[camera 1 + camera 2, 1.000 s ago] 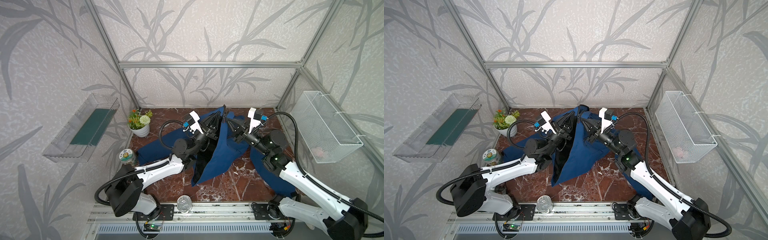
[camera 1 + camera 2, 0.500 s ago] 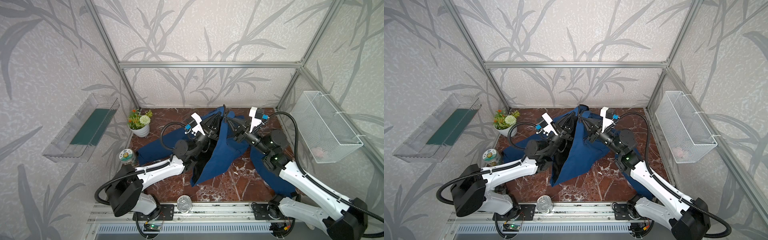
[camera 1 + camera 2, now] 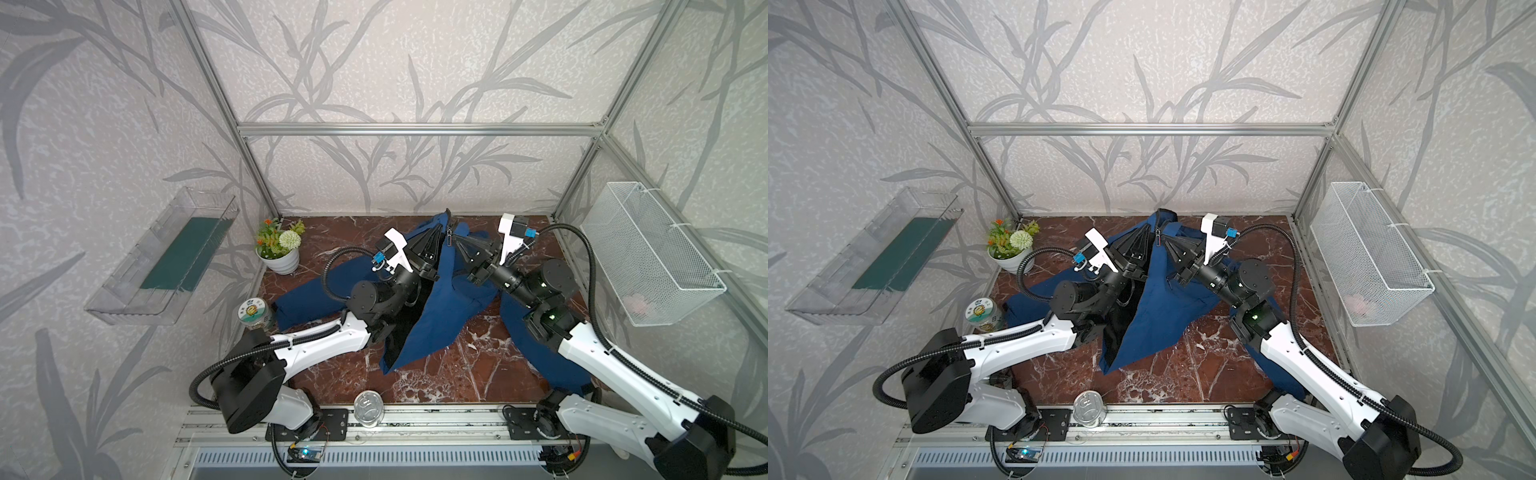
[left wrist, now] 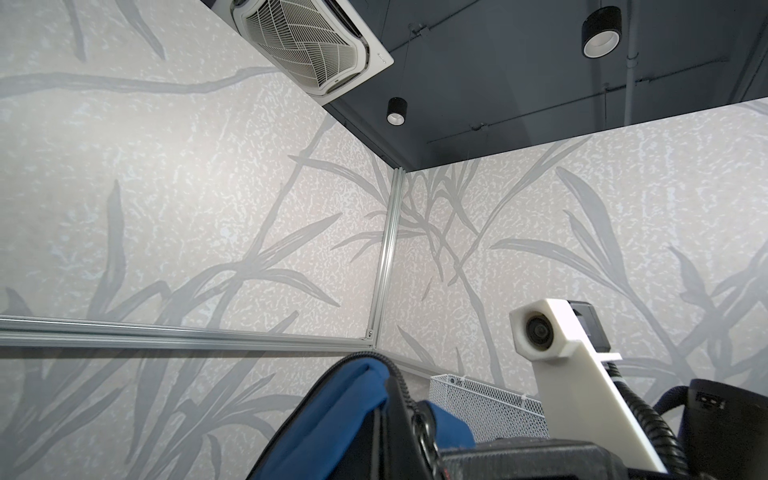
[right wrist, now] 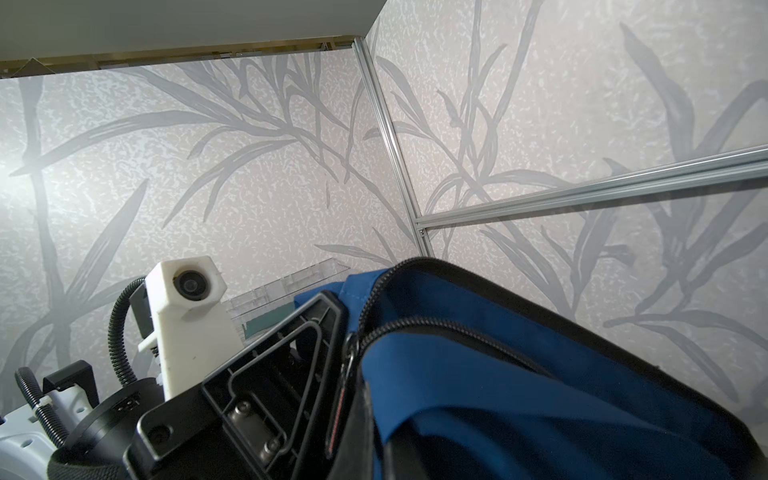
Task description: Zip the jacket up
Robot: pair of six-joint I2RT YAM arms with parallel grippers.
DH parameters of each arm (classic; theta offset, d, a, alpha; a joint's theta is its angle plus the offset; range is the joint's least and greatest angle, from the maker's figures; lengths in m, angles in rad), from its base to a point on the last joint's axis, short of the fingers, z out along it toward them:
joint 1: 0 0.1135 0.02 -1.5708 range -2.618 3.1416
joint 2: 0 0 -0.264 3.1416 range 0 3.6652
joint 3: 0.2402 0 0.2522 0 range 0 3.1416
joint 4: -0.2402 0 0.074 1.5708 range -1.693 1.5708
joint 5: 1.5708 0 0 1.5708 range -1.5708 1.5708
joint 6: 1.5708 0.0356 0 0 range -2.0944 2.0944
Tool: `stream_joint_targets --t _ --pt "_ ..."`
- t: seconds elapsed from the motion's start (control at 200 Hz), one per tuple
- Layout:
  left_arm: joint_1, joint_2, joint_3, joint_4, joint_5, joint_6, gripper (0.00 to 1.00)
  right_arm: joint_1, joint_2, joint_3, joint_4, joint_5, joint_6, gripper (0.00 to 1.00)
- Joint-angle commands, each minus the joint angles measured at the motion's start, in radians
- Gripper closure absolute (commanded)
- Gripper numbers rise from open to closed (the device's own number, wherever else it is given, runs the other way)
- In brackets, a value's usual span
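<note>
Over the last second very little has changed. Your left gripper [image 3: 439, 237] has crept slightly farther from the flowerpot [image 3: 279, 259], toward the right gripper [image 3: 457, 240], and the two now nearly meet. Both are still pinched shut on the jacket [image 3: 440, 320], on the cloth to either side of the zipper [image 5: 419, 326] near its top. You cannot tell from these views whether either one grips the pull itself.

The jacket lies in the middle of the table between the two arms. Its top end is lifted into a peak between your grippers. One sleeve trails back toward the flowerpot and the other runs away under the right arm.

In the right wrist view the two rows of teeth still part above the slider. In both top views the black lining [image 3: 405, 332] shows along the hanging front edge. So the pause has probably gained you nothing, and the zip still has to be run.
</note>
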Motion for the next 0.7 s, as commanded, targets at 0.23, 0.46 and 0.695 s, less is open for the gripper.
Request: stream_joint_targets --t 0.23,0.46,0.695 --pt "-0.045 -0.019 0.002 0.069 0.005 0.186 1.00 -0.006 -0.012 0.008 0.099 0.006 0.017 1.00" --pt "-0.055 -0.020 0.006 0.069 -0.055 0.236 1.00 -0.007 -0.038 -0.010 0.082 0.012 0.008 1.00" --pt "-0.057 -0.017 -0.003 0.069 -0.050 0.244 1.00 -0.007 -0.054 -0.014 0.088 0.029 0.012 1.00"
